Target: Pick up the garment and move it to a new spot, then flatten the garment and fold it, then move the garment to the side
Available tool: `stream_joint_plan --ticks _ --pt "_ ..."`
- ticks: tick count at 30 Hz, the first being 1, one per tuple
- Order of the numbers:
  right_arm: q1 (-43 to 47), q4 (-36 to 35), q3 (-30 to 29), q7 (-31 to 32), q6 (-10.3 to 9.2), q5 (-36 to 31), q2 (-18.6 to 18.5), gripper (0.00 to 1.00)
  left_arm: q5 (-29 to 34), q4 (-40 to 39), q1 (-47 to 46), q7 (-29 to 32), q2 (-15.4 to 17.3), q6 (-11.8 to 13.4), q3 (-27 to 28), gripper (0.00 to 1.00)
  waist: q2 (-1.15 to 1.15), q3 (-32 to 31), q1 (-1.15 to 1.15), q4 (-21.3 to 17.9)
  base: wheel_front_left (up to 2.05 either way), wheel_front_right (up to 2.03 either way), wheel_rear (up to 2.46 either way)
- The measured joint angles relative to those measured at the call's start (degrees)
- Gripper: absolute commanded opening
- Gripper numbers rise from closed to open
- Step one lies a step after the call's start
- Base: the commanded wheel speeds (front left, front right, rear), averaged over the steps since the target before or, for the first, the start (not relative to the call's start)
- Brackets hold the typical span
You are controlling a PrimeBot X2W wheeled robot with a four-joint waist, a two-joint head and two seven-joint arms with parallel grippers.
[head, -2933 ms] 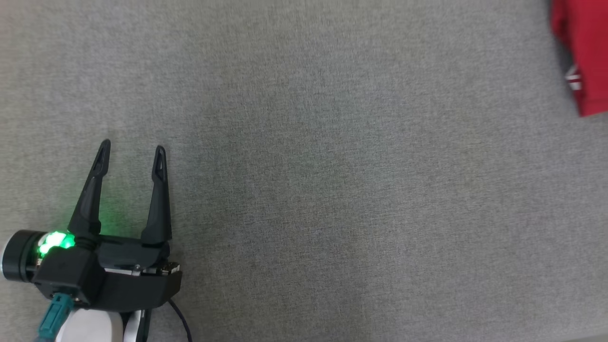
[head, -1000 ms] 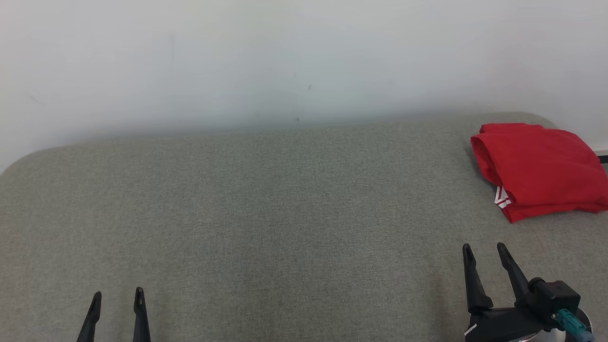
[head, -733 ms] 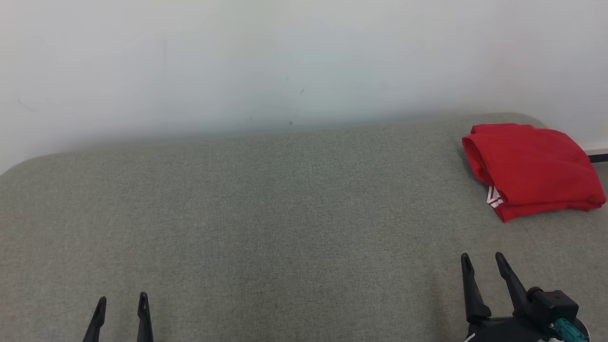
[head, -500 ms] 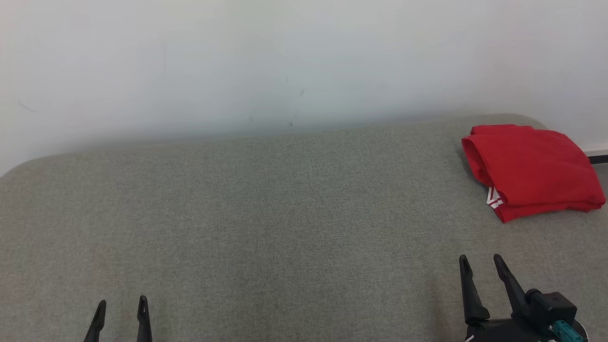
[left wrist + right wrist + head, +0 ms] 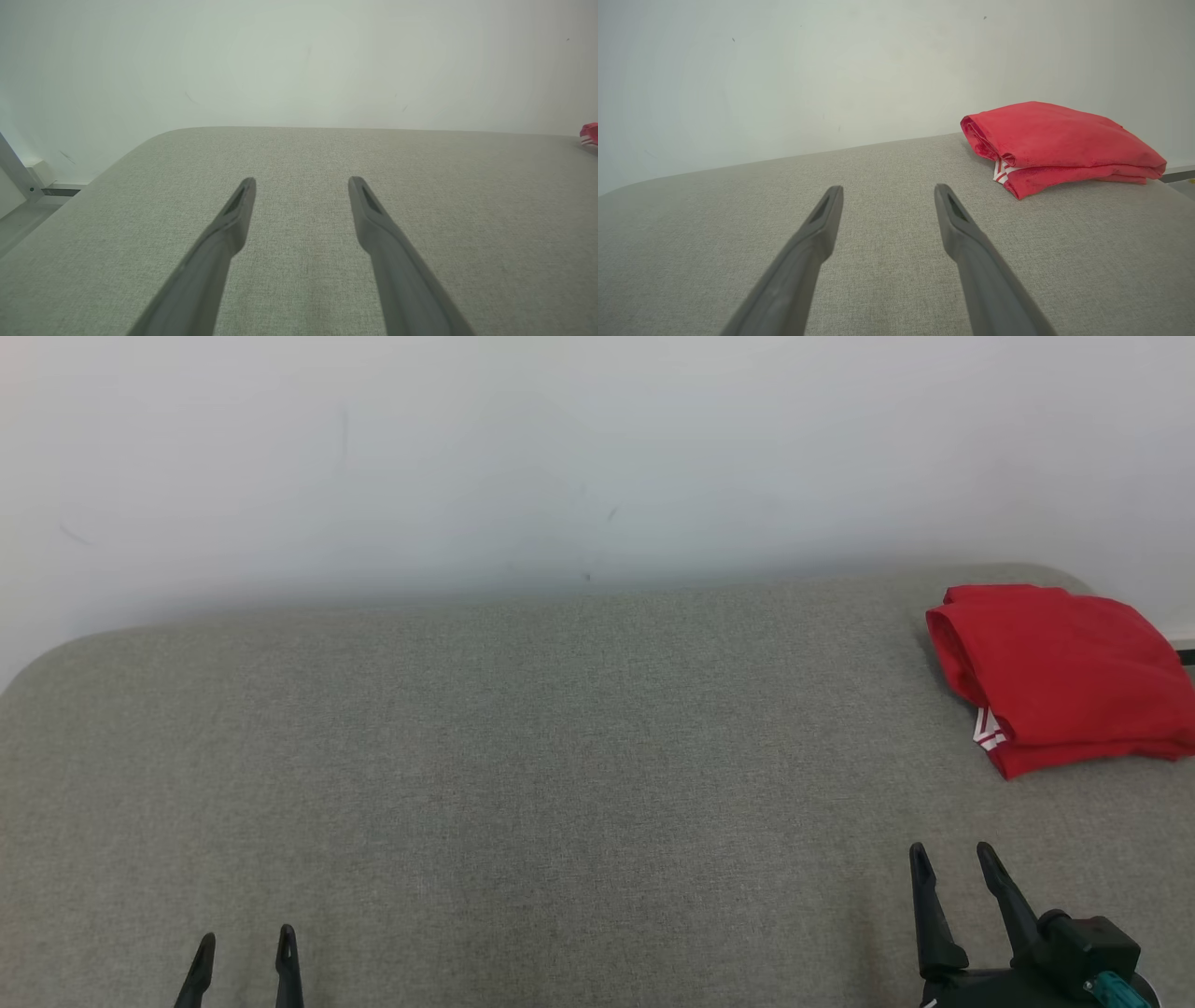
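Red folded cloth garment (image 5: 1060, 677) lies upper right on the grey fabric-covered table (image 5: 560, 756), seemingly set aside, task done; left gripper (image 5: 246, 935) and right gripper (image 5: 950, 849) hover empty at the bottom, fingers spread.

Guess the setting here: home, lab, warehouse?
Probably an indoor test room set up for cloth folding, not a lived-in home: a bare white wall, a wide grey fabric-covered pad with rounded corners, and a single folded red garment at its far right corner.
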Motion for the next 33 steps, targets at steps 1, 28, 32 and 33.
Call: stream_joint_plan --ticks 1,28,32,33 --pt "0.0 0.04 0.07 -0.01 0.0 0.0 0.0 1.0 -0.02 0.0 0.0 0.0 -0.01 0.0 0.01 1.0 0.0 0.01 0.0 -0.02 0.0 0.0 0.0" --pt "0.93 2.96 0.49 2.93 0.0 7.94 0.79 0.0 -8.31 3.52 -0.01 2.79 -0.91 -0.07 0.08 0.0 0.0 0.3 0.0 0.12 0.0 0.0 0.0" --pt "0.81 2.58 0.32 3.89 0.0 12.05 0.98 0.0 -12.88 3.43 -0.36 3.82 -0.93 -0.05 0.01 0.0 0.0 0.36 0.0 0.23 0.0 0.0 0.0" --pt "0.74 2.48 0.29 4.0 0.0 13.0 1.04 0.0 -14.01 3.38 -0.47 4.09 -0.94 -0.05 0.01 0.0 0.0 0.37 0.0 0.26 0.0 0.0 0.0"
